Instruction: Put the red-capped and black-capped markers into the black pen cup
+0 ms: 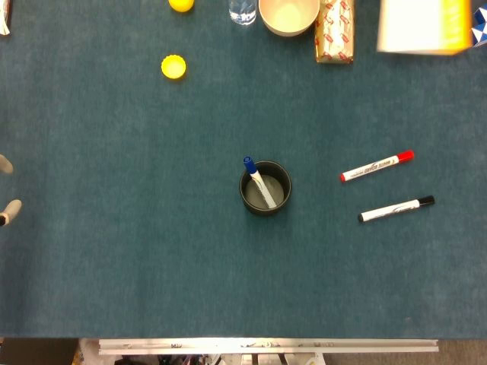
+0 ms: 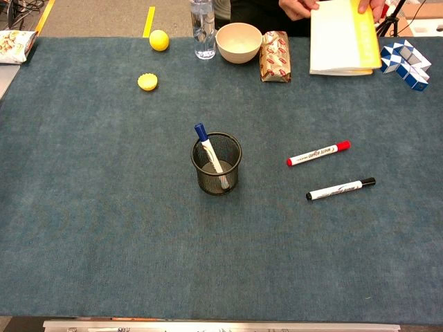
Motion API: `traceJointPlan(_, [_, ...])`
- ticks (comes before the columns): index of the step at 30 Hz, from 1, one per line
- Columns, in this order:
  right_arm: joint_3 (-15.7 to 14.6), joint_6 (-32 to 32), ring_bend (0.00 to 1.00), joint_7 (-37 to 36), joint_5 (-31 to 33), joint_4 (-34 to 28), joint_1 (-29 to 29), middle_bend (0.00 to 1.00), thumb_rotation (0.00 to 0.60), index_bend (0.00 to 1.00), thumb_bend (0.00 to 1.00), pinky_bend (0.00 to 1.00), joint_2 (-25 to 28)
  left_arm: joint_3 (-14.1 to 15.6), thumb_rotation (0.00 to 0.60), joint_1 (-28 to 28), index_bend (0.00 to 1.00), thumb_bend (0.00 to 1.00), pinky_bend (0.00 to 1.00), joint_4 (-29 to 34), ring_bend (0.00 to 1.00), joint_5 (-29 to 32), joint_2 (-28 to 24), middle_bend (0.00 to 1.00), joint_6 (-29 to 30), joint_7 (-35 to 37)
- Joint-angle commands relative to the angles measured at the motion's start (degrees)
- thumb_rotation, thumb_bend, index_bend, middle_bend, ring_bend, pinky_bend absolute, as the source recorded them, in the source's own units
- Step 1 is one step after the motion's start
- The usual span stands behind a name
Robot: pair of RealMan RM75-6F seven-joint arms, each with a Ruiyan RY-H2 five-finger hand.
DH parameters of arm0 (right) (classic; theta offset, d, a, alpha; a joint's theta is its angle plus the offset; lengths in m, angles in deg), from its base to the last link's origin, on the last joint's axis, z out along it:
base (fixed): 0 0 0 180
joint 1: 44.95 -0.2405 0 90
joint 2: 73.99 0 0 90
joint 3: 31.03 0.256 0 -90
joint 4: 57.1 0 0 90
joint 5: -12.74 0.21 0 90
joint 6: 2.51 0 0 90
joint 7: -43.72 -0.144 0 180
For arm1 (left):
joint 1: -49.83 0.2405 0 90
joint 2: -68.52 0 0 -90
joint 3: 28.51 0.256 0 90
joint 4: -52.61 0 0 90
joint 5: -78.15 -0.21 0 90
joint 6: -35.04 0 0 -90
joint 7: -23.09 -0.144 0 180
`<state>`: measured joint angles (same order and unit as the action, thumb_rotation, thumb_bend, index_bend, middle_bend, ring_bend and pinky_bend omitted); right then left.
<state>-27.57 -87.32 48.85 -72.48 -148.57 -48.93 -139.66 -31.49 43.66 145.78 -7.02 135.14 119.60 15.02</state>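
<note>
Plainly, neither marker has gone in yet: the red-capped marker [image 1: 377, 166] and the black-capped marker [image 1: 396, 209] both lie flat on the blue counter [image 1: 137, 266], to the right of the black pen cup [image 1: 265, 188] and well apart from it. The red one lies farther from the robot, the black one nearer, roughly parallel and a little apart, caps pointing away from the cup. The cup stands upright and already holds a blue-capped marker [image 1: 258, 181] leaning against its rim.

Only a sliver of the left hand [image 1: 7, 186] shows at the left edge of the head view, far left of the cup; its fingers touch nothing visible, but how far apart they are I cannot tell. The right hand shows in neither view.

By my reading the task sits at its first step. The next move calls for a hand to reach to the right of the cup, take one marker by its barrel, lift it, tip it upright and drop it beside the blue-capped one without knocking the cup over

Beyond the cup, along the far edge, sit a bowl [image 2: 239, 41], a bottle [image 2: 203, 28] and a yellow cap [image 2: 147, 82]
</note>
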Motion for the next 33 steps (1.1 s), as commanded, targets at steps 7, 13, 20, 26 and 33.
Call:
traceJointPlan(7, [-0.01, -0.05, 0.33, -0.56, -0.13, 0.62, 0.05, 0.35, 0.6, 0.5, 0.0, 0.4, -0.43, 0.05, 0.6, -0.04, 0.46, 0.09, 0.55, 0.63, 0.39, 0.0, -0.34, 0.44, 0.07, -0.23])
traceJointPlan(13, [0.33, 0.71, 0.33, -1.28, -0.24, -0.85, -0.62, 0.35, 0.6, 0.5, 0.0, 0.4, 0.27, 0.25, 0.6, 0.14, 0.46, 0.09, 0.55, 0.14, 0.39, 0.44, 0.1, 0.44, -0.1, 0.08])
traceJointPlan(20, [-0.95, 3.24, 0.33, -1.72, -1.49, -4.78, -1.55, 0.35, 0.6, 0.5, 0.0, 0.4, 2.03, 0.95, 0.6, 0.82, 0.46, 0.09, 0.55, -0.31, 0.39, -0.23, 0.13, 0.44, 0.67, 0.44])
traceJointPlan(26, [-1.35, 5.29, 0.27, 0.61, -2.72, -7.48, -3.05, 0.32, 0.6, 0.5, 0.01, 0.33, 2.78, 1.13, 0.6, 1.3, 0.46, 0.09, 0.55, -0.9, 0.39, -0.19, -0.24, 0.44, 1.09, 1.29])
traceJointPlan(33, [-1.02, 8.43, 0.21, 7.71, -2.46, -8.65, -5.5, 0.28, 0.6, 0.5, 0.07, 0.26, 1.6, 1.19, 0.6, 1.6, 0.46, 0.09, 0.55, -1.3, 0.39, -0.34, -0.35, 0.44, 1.42, 1.95])
